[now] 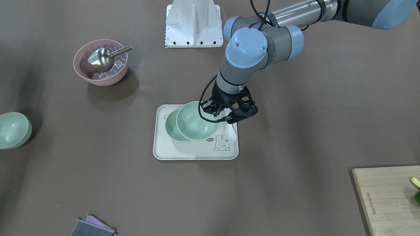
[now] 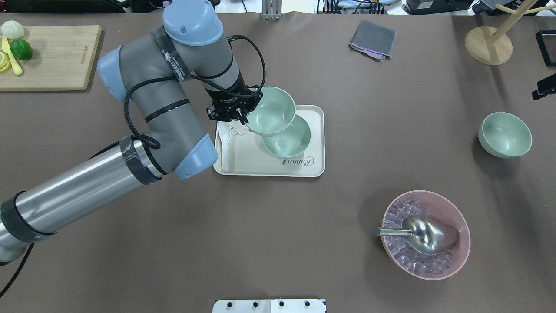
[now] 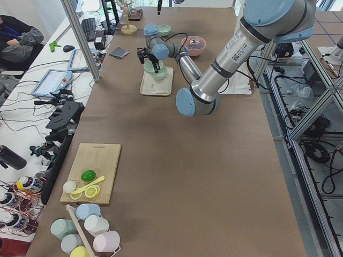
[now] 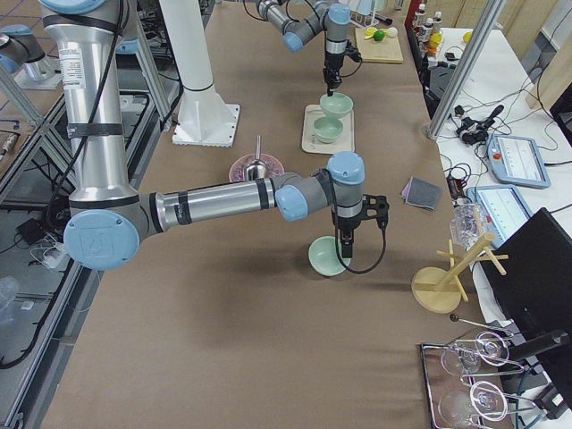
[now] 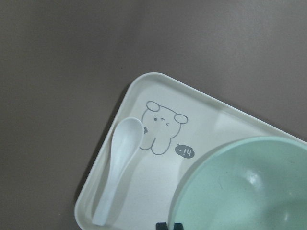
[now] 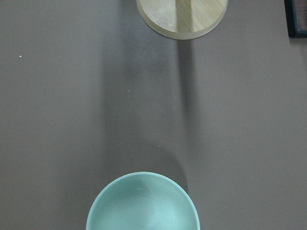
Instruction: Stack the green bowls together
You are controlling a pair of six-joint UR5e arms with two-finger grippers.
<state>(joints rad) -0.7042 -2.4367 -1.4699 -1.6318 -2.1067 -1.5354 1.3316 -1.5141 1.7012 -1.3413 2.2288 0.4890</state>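
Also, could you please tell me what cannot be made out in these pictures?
Right gripper: side-on and dark in the exterior right view; open, though hard to make out.
Lower green bowl: partly covered overhead by the held green bowl; contact unclear.
Left gripper: fingertips mostly hidden under its body, front-facing; cut off by the wrist view's bottom edge.

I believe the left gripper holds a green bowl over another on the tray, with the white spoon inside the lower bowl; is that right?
Not quite: the white spoon lies on the tray itself, beside the lower bowl, as the left wrist view shows. The left gripper does hold a green bowl over it.
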